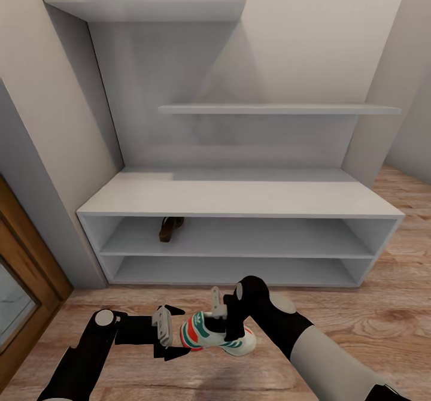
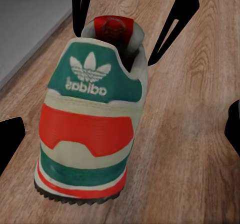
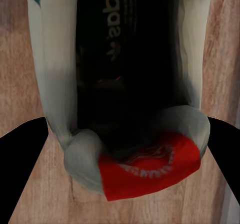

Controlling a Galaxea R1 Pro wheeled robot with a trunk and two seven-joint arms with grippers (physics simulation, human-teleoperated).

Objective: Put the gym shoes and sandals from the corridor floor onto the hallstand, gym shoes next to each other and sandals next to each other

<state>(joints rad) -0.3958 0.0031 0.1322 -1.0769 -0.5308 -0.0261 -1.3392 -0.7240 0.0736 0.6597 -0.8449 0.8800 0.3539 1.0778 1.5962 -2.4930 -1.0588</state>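
One gym shoe [image 1: 209,334] is held up off the corridor floor [image 1: 359,323] in front of the hallstand [image 1: 239,197], between both arms. To its left, the left gripper [image 1: 163,324] hovers just beside the heel, fingers spread wide and empty; its wrist view faces the green heel tab [image 2: 95,73]. At the shoe's right, the right gripper [image 1: 222,323] reaches down over the collar, its dark fingers [image 3: 20,169] flanking the shoe's opening [image 3: 125,58]; it grips the shoe. One brown sandal [image 1: 170,228] lies on the hallstand's upper open shelf, toward its left end.
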